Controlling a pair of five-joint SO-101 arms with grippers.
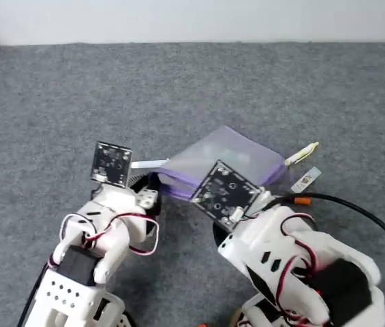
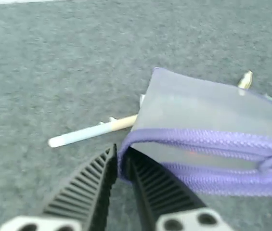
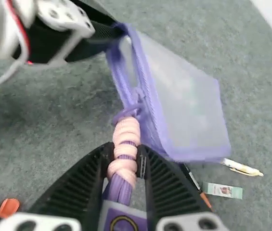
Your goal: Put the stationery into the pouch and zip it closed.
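A translucent purple pouch hangs from my grippers above the middle of the grey mat, and the left wrist view shows it side-on. My left gripper is shut on the pouch's near corner at the end of the purple zipper. The zipper's two tapes stand apart between that corner and the slider. My right gripper is shut on the pink and purple braided zipper pull. A white pen lies on the mat beside the pouch. Another pen and a small card lie on the pouch's other side.
A dark pen with an orange tip lies by the card. A small orange piece sits on the mat near the right arm. Open grey mat stretches behind the pouch to the white wall.
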